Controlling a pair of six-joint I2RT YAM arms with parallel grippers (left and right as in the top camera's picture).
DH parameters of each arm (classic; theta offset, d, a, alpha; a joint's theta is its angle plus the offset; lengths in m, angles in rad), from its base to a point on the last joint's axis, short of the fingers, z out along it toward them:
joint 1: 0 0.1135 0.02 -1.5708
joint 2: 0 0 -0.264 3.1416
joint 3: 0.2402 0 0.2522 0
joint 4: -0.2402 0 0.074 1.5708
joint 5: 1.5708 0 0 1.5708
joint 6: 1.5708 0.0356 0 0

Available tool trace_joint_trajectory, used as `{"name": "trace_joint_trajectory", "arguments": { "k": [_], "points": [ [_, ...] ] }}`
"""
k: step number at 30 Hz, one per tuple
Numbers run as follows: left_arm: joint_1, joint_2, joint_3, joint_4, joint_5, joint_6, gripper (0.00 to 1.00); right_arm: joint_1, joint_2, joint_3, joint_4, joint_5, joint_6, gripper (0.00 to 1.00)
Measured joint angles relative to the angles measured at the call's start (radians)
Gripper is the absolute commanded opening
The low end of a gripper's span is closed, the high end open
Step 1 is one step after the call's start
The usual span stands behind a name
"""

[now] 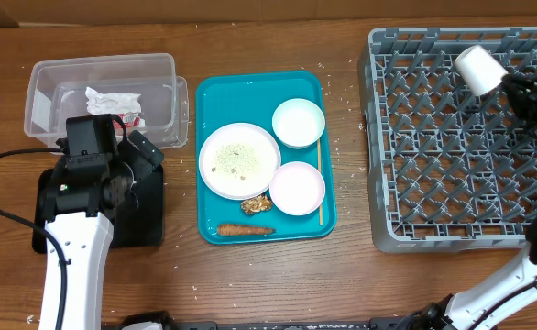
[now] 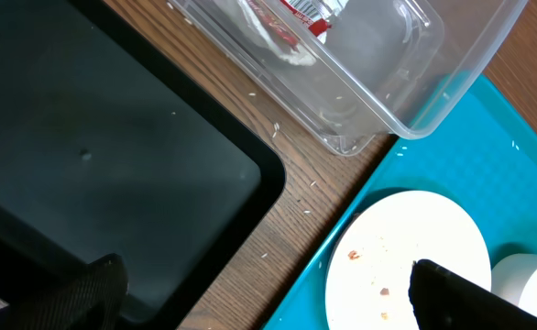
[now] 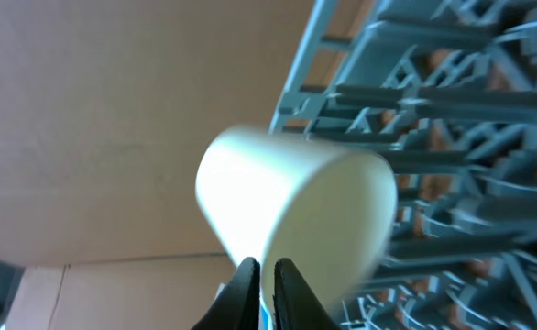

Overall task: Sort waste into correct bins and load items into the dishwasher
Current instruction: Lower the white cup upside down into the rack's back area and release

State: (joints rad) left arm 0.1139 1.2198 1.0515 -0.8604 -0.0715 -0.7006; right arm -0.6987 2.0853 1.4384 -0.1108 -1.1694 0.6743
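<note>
Small white cup (image 1: 479, 67) hangs tilted over the grey dish rack's (image 1: 433, 174) far edge. My right pincer (image 3: 265, 269) is nearly shut, pinching its wall. Thin hold: cup may slip, bounce off pegs, roll onto tabletop (image 1: 351, 275).

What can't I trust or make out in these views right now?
- Right wrist: cup motion-blurred; whether it rests on the rack is unclear.
- Overhead: black tray mostly hidden under the left arm.
- Left wrist: clear tub contents cut off by the top edge.
- Overhead: specks on the plate too small to identify.
</note>
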Motion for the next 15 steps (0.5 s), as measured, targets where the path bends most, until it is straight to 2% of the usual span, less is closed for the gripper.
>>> {"name": "trace_joint_trajectory", "arguments": {
  "k": [10,15],
  "points": [
    [0.0,0.0,0.0,0.0,0.0,0.0,1.0,-0.06,0.001,0.004,-0.206,0.052,-0.117,0.1],
    [0.0,0.0,0.0,0.0,0.0,0.0,1.0,-0.058,0.001,0.006,-0.206,0.066,-0.171,0.22]
  ]
}}
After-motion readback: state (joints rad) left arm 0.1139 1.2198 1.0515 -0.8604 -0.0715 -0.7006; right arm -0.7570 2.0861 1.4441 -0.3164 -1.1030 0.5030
